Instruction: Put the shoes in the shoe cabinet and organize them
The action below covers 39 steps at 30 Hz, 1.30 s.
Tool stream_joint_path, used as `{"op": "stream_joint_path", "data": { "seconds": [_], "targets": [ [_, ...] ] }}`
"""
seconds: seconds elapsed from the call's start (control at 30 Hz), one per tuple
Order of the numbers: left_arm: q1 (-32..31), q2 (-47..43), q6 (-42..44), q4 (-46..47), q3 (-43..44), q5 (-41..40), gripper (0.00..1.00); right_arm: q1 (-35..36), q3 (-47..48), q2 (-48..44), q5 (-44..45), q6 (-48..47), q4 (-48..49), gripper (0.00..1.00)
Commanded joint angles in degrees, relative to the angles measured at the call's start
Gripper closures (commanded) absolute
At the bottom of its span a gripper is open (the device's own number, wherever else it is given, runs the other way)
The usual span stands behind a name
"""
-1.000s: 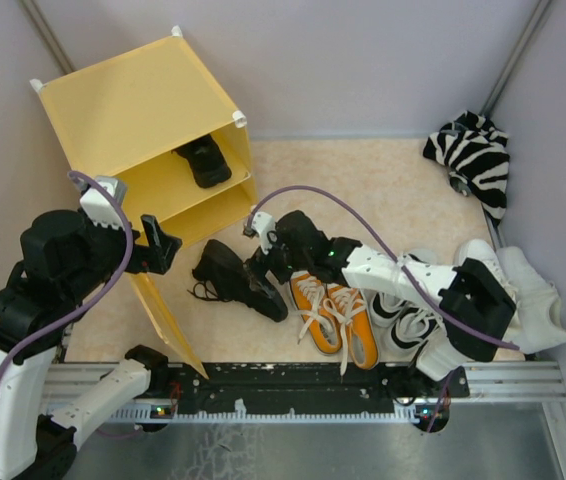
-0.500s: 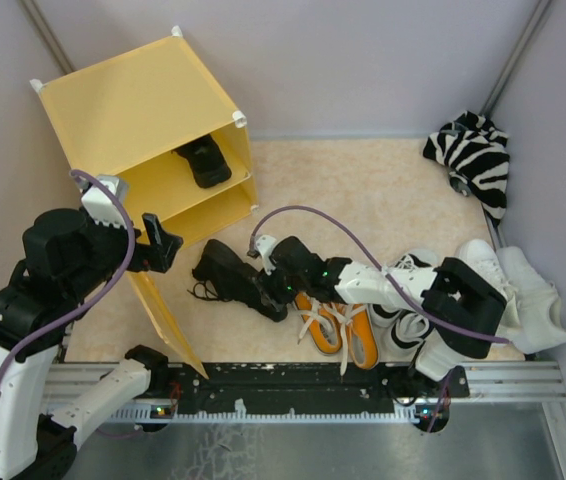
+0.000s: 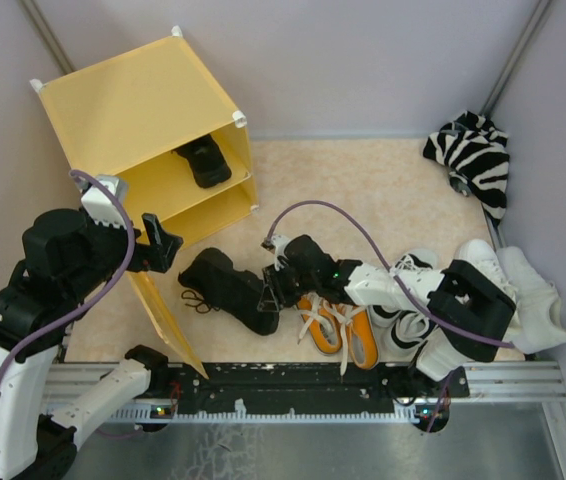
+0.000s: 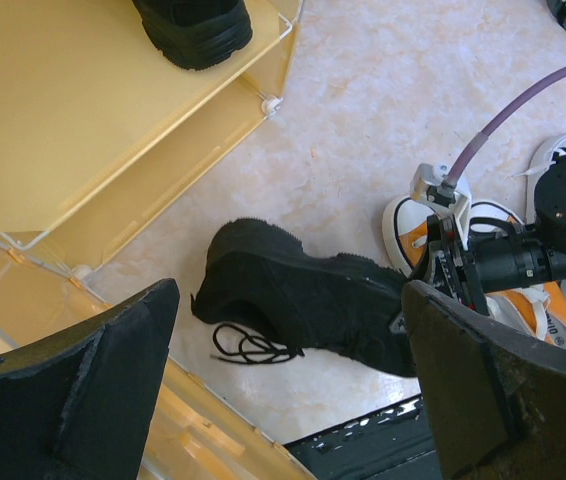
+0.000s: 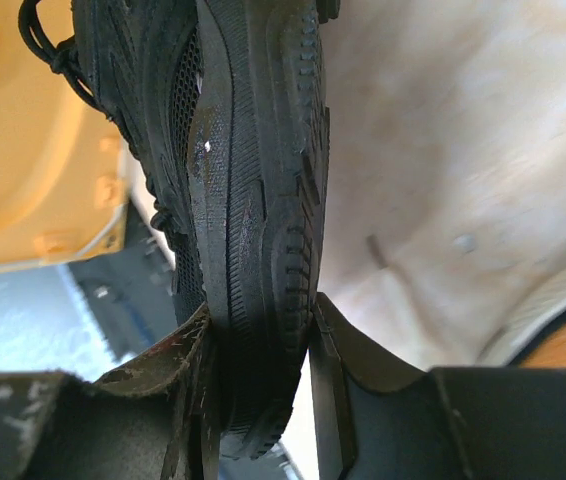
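Our left arm (image 3: 43, 290) rises from its base and folds sharply at the elbow, with the wrist pointing toward the right. Our left gripper (image 3: 163, 244) hangs in the air, its fingers (image 4: 73, 400) spread wide with nothing between them. Our right arm (image 3: 413, 290) lies low and sharply bent at the elbow, its forearm reaching to the left. At its tip, our right gripper (image 3: 269, 290) has both fingers (image 5: 188, 360) pressed against either side of the sole at one end of a black shoe (image 3: 225, 290).
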Motion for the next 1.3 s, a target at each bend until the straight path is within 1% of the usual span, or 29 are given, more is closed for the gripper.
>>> {"op": "stream_joint_path", "data": {
  "seconds": [0.0,0.03,0.1,0.17,0.2,0.27,0.37,0.43,0.5,0.63,0.77,0.9,1.03,1.13,1.27],
  "targets": [
    [-0.1,-0.7,0.6,0.8,-0.1,0.8,0.01,-0.3,-0.1,-2.6,-7.6,9.2,8.3,0.66],
    [-0.1,-0.7,0.5,0.7,-0.1,0.9,0.01,-0.5,-0.2,-2.4,-5.4,8.8,5.6,0.57],
    [-0.1,-0.7,0.5,0.7,0.0,1.0,0.01,-0.9,-0.3,-3.1,0.6,6.8,0.1,0.44],
    [-0.1,-0.9,0.4,0.6,0.0,1.1,0.01,-0.9,0.7,-5.2,8.3,3.6,-6.4,0.34],
    [-0.1,-0.9,0.4,0.6,0.0,1.0,0.01,-0.9,1.3,-6.1,12.8,2.2,-9.1,0.31],
    [-0.1,-1.0,0.3,0.7,0.1,0.9,0.01,-0.9,2.8,-7.7,21.0,-0.5,-13.8,0.28],
    [-0.1,-0.9,0.4,1.1,0.2,1.3,0.01,-1.1,5.0,-7.9,30.1,-4.4,-19.1,0.28],
    [-0.1,-0.9,0.5,1.2,0.1,1.4,0.01,-1.0,6.1,-6.9,34.0,-6.1,-21.0,0.27],
    [-0.1,-0.8,0.5,1.2,0.0,1.6,0.01,-1.1,6.5,-6.7,36.1,-7.3,-21.5,0.27],
    [-0.1,-0.9,0.8,0.9,0.4,1.4,0.01,-1.1,6.5,-9.2,35.2,-11.4,-18.4,0.27],
    [-0.1,-1.0,0.8,1.1,0.3,1.2,0.01,-1.0,8.2,-11.1,28.8,-18.2,-13.9,0.28],
    [-0.1,-1.0,0.9,1.6,0.0,1.8,0.01,-1.1,12.0,-9.5,24.4,-22.0,-10.0,0.29],
    [-0.1,-1.1,1.1,2.0,0.0,2.1,0.01,-1.0,15.1,-5.0,19.0,-24.7,-3.5,0.29],
    [-0.1,-1.4,0.9,2.0,0.0,2.6,0.01,-1.1,19.5,1.1,15.0,-25.4,-1.6,0.31],
    [-0.1,-2.1,0.5,2.0,-0.2,2.7,0.01,-1.1,24.3,8.7,13.2,-26.0,1.5,0.33]
  ]
}}
